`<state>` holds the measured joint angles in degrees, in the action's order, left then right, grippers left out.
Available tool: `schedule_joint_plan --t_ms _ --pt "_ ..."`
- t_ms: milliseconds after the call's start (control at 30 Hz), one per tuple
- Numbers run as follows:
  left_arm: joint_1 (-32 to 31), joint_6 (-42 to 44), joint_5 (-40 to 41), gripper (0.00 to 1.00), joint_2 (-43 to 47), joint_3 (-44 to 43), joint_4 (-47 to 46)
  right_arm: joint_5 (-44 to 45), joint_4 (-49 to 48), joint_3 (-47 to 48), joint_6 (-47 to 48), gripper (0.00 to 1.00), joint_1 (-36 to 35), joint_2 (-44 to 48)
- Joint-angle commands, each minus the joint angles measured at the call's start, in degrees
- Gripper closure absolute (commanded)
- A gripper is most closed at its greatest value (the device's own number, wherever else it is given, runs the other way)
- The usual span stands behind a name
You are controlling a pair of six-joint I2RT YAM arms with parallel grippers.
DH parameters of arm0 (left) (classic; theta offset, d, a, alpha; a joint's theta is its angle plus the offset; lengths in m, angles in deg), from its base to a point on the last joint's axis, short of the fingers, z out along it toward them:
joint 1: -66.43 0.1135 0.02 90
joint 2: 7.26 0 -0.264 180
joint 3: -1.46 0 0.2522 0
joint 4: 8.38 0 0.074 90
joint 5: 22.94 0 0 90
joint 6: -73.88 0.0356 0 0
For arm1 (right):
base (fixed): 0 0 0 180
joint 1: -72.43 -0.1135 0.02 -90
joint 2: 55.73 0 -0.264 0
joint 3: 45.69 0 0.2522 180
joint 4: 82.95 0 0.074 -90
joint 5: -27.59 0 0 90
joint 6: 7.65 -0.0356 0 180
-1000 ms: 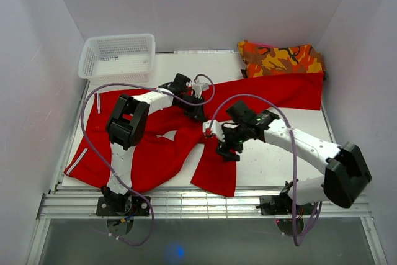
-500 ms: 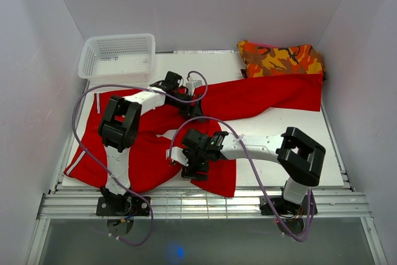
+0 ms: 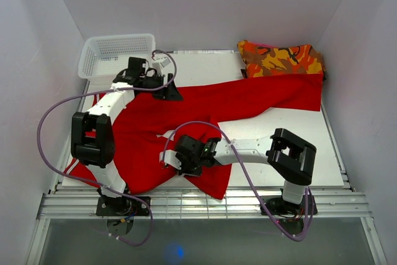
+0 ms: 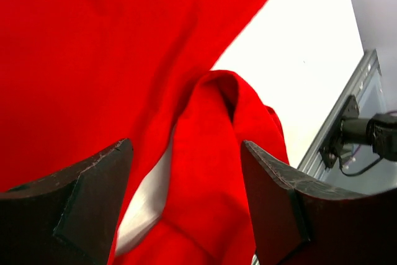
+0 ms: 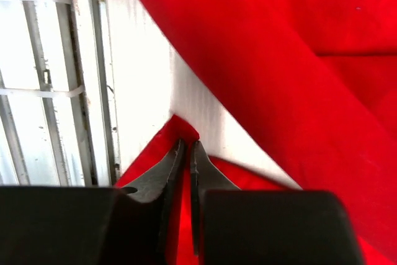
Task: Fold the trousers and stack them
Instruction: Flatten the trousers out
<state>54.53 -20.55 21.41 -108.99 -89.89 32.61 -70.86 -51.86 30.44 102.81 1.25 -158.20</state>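
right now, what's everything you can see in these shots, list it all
trousers: one, plain bright red, spread unfolded across the table, one leg reaching the far right
camouflage garment: one, orange, red and yellow, bunched in the far right corner, touching the trousers
basket: one, white mesh plastic, far left corner
table: one, white, under everything
cables: two, purple, one looping along each arm
left gripper: one, black, open, over the trousers near the basket
right gripper: one, black, shut, pinching an edge of the trousers near the table's front edge
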Motion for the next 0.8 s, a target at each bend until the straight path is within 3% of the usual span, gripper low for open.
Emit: schedule_joint_plan --t_ms 0,100,300,467,567,600,667,767 --pt "3.5 2.2 0.0 0.19 7.8 1.3 4.5 4.9 0.9 -1.5 1.1 0.92 0.3 1.5" --pt "7.0 9.1 3.9 0.19 12.5 4.0 9.2 4.4 2.3 -1.0 2.1 0.92 2.4 11.1" --pt "17.7 18.0 13.0 0.21 18.5 13.0 14.5 -3.9 6.1 0.2 3.1 0.92 19.2 27.5" --pt "24.1 23.8 21.9 0.22 20.1 18.9 15.7 -15.2 14.0 -4.9 6.1 0.92 44.9 43.3" --pt "27.8 26.7 26.7 0.27 17.7 23.7 13.6 -17.4 20.5 -7.7 15.7 0.92 65.9 48.8" --pt "28.7 27.4 30.1 0.28 16.5 26.1 11.9 -18.3 21.0 -7.7 18.2 0.92 76.9 48.2" --pt "31.0 28.2 32.2 0.31 12.4 27.4 9.0 -21.8 21.6 -3.9 22.6 0.92 92.3 42.1" --pt "34.9 29.2 32.5 0.32 8.8 25.7 7.2 -27.1 27.4 5.3 27.1 0.92 105.1 30.2"
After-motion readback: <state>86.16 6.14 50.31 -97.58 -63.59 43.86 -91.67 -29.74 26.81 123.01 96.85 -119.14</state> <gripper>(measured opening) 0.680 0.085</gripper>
